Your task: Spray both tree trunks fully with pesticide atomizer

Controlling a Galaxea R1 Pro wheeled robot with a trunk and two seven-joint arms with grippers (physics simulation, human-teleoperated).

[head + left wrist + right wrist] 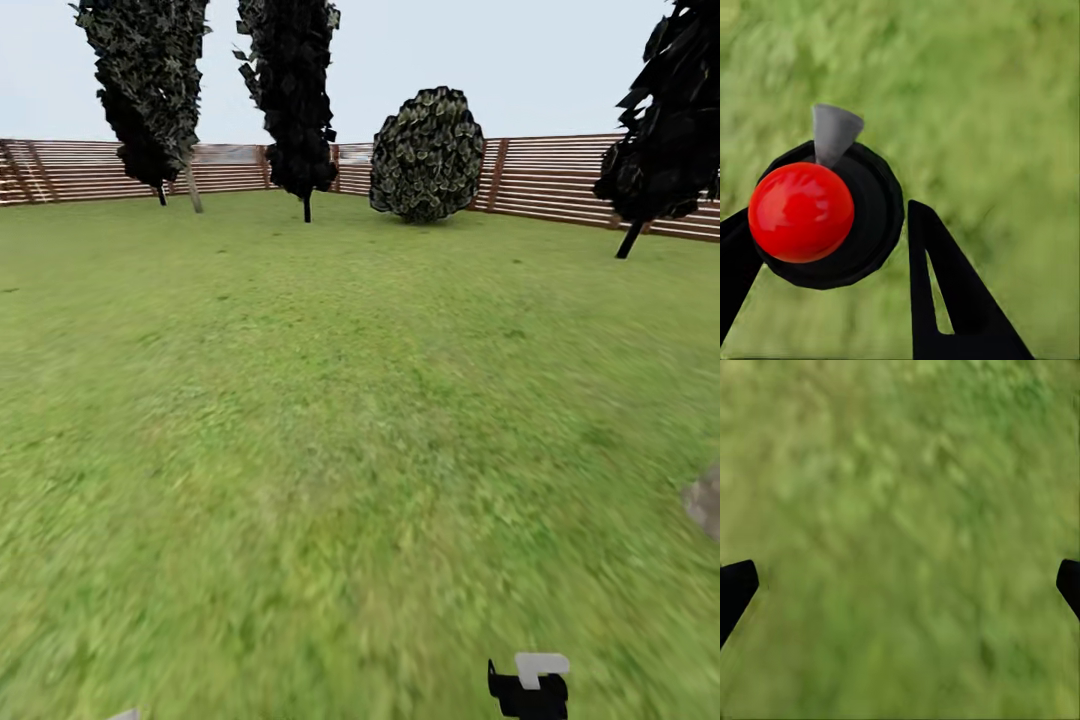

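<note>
While the lawn (330, 420) runs bare to the slat fence (590, 175), dark bushy trees (295, 90) and a round bush (428, 153) stand just before that fence, and a grey stone (706, 498) lies on the grass far nearer than it. The atomizer (821, 214), a black round body with a glossy red ball top and a grey cone nozzle, sits between the left gripper (832, 262) fingers (945, 292), which hold it above grass. The right gripper (900, 581) hangs spread wide over grass.

Grass is pretty smeared up close on the green lawn (300, 520). A grey rock-ish patch (706, 498) gets chopped by the edge, so can't tell what it is. The dark leafy tall trees (290, 90) lose their tops too.
</note>
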